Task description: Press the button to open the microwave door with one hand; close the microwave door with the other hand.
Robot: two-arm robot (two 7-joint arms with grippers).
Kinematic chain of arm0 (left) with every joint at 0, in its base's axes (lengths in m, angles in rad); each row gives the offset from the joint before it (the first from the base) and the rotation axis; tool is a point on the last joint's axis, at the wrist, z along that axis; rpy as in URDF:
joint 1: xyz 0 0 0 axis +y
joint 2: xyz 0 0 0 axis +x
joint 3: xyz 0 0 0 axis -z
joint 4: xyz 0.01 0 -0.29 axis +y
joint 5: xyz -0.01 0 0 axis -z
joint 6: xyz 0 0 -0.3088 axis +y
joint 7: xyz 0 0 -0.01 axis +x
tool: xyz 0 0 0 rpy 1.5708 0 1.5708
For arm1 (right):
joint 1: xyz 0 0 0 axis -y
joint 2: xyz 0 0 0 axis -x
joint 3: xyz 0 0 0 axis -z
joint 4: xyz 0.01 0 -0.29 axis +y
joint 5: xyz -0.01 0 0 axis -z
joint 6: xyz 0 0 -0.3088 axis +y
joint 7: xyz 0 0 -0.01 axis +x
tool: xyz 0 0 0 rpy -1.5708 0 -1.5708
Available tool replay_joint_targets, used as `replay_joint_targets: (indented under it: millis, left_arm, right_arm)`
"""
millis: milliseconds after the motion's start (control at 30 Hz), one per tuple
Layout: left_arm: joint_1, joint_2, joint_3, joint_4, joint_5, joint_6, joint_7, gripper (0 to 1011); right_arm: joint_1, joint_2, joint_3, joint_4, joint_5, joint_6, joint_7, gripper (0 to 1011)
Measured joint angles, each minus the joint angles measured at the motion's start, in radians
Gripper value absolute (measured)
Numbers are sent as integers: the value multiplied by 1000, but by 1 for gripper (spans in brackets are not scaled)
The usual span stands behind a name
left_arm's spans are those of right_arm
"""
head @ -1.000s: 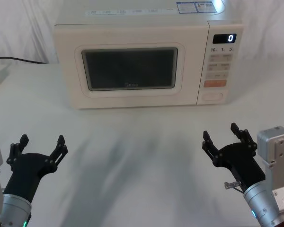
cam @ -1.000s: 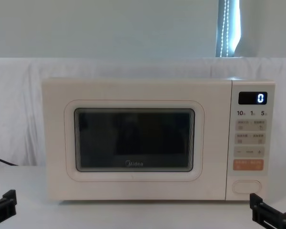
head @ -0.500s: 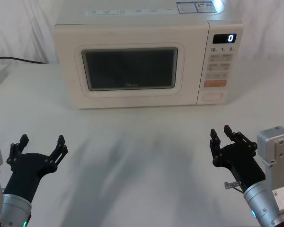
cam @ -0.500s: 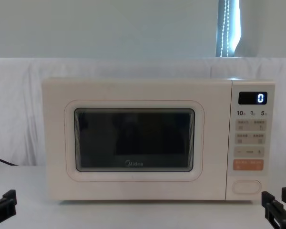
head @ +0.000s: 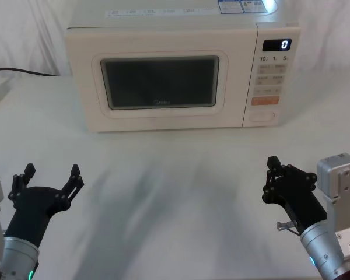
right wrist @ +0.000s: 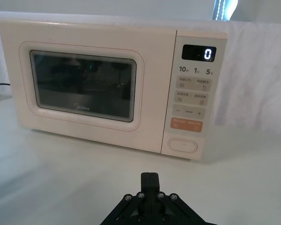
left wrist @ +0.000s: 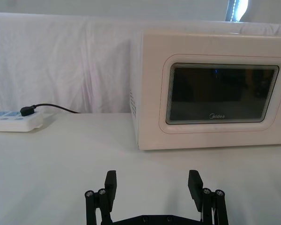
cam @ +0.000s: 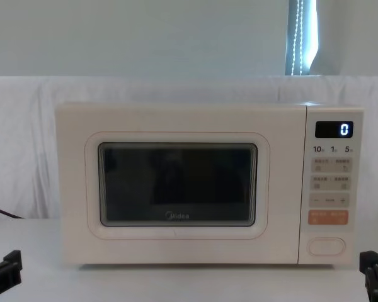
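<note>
**Right gripper pinched shut, button well ahead of it**

Right gripper (head: 270,178), the black two-finger one on the silver arm, sits low over the white cloth-covered table (head: 175,175) at the robot's right, with its fingers brought together into one narrow tip and nothing between them. You can see it best from its own wrist camera, where the two fingertips (right wrist: 150,178) are flush against each other. It isn't touching anything.

Its target, the large cream oval push-button with the raised outline (head: 262,116), sits at the bottom of the microwave's control panel, just under the orange rectangular key (head: 264,101). The button is well ahead of the closed tip, farther back on the table, and roughly in line with it, maybe a touch to the left. There's open tablecloth between the two.

The wide cream microwave door with the dark rounded-rectangle glass window (head: 160,84) is shut, flush with the front of the oven, "Midea" lettering along the lower edge of the glass. The display above the keys reads 0.

Left gripper (head: 49,178), same black build, hovers over the table at the robot's left with its fingers spread wide and empty, well short of the door.
</note>
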Motion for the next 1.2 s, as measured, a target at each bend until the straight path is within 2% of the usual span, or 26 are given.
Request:
replay_joint_targets:
  millis: [367,533,733,867,1033,1200]
  left_arm:
    - [0,0,0,0,0,0,0,1001]
    - [0,0,0,0,0,0,0,1001]
    - [0,0,0,0,0,0,0,1001]
    - [0,0,0,0,0,0,0,1001]
    - [0,0,0,0,0,0,0,1001]
    - [0,0,0,0,0,0,0,1001]
  right_arm:
    - [0,0,0,0,0,0,0,0]
    - [16,-18,17,23,0,-8,14,0]
    - [61,-51,40,77,8,-21,31,0]
    - [94,-77,61,116,22,-8,36,0]
    - [155,-110,94,187,44,15,49,0]
    - [215,-134,114,265,46,11,57,0]
